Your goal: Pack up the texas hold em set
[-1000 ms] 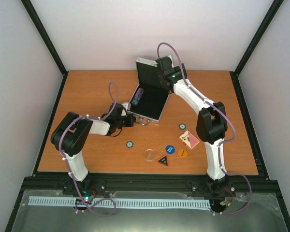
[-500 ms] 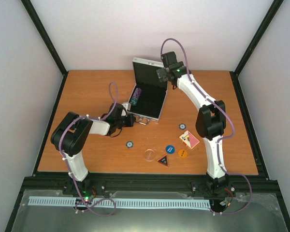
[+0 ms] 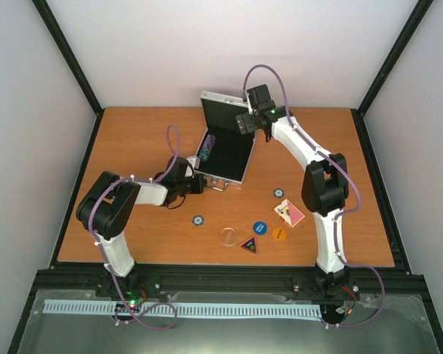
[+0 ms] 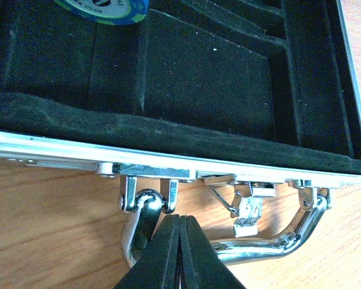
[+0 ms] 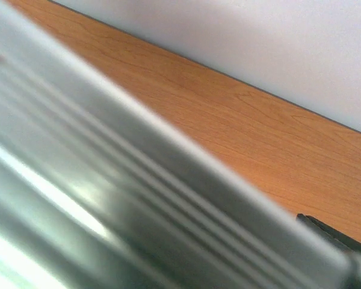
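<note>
Your left gripper (image 4: 180, 221) has its jaws pressed flat together and holds nothing, its tip just at the left end of the chrome handle (image 4: 271, 244) of the silver case (image 3: 225, 177), a little left of centre in the overhead view. Your right gripper (image 3: 244, 122), at upper centre, has its jaws spread wide beside the right edge of the raised lid (image 3: 223, 114). Whether it touches the lid cannot be told, and its wrist camera shows only a blur of silver metal in front of the wooden table (image 5: 259, 138). The case lies open on the table, black lining (image 4: 204, 90) facing up, with a row of poker chips (image 3: 207, 146) standing in its left compartment and the latch (image 4: 248, 212) hanging loose by the handle. Below and to the right of the case, the remaining pieces lie scattered on the wood. One loose chip (image 3: 198, 220) lies below the handle and a second chip (image 3: 278, 193) farther right. The red-backed card deck (image 3: 290, 213) is at lower right, and below centre a clear disc (image 3: 228, 236), a triangular button (image 3: 249, 245), a blue round button (image 3: 260, 228) and an orange round button (image 3: 279, 234) are clustered.
</note>
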